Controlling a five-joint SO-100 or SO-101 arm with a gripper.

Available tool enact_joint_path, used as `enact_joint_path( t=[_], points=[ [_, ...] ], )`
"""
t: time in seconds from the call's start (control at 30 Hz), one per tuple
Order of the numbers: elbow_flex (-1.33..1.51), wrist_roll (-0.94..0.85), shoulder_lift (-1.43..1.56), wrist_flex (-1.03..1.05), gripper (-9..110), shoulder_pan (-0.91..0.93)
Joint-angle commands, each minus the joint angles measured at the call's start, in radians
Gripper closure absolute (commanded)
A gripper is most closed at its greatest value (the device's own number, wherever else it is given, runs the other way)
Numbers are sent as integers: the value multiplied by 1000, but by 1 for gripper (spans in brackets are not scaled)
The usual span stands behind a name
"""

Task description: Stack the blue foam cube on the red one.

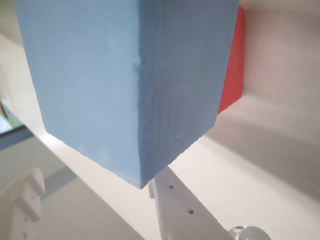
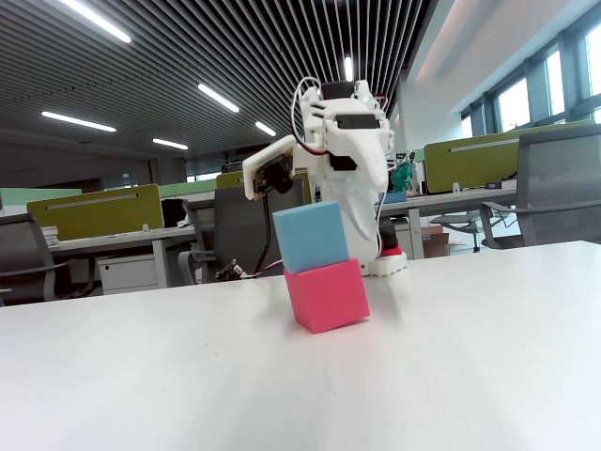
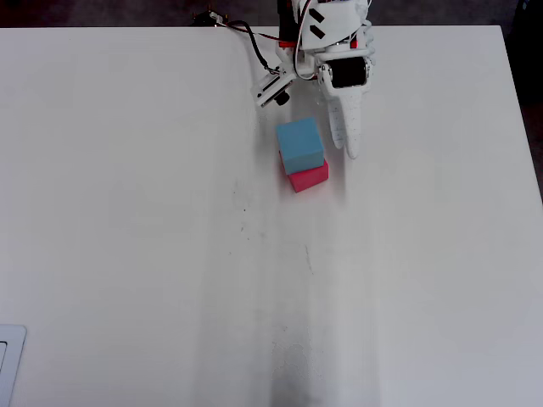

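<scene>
Already the blue foam cube (image 2: 312, 237) sits on top of the red one (image 2: 328, 295) in the fixed view, its bottom face touching the red top but set a little toward the left of that view and slightly turned, so the stack is offset rather than flush.

Taking the red cube as the landmark and reading the overhead view from left to right: the wrist camera bracket (image 3: 273, 87) lies up and to the left of it, the blue cube covers most of it with only a red strip showing at the lower edge, and the long white finger (image 3: 349, 127) of the tool (image 3: 327, 140) runs just beside the stack on its right, pointing down the picture.

From the wrist view the blue cube fills the frame between two white fingers that both stand clear of its faces, so the tool looks partly open and holding nothing. The stack therefore lies between the fingers, about level with their tips.

I judge the placing done; what remains is a retreat. Lifting straight up along the fingers' long axis seems safest, since a sideways swing could clip the offset blue cube and tip it off onto the white surface (image 2: 470, 376).
</scene>
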Motion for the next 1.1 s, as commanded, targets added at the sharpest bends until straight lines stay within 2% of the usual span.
enact_joint_path(
  t=[0.0, 0.13, 0.3, 0.4, 0.8, 1.07],
  points=[
    [-34, -12, 6, 5, 70, -15],
    [-34, -20, 6, 6, 62, -25],
    [-34, -20, 6, 5, 77, -25],
    [-34, -20, 6, 6, 81, -25],
    [-37, -11, 6, 15, 83, -29],
    [-156, -8, 6, 160, 83, -9]
  ],
)
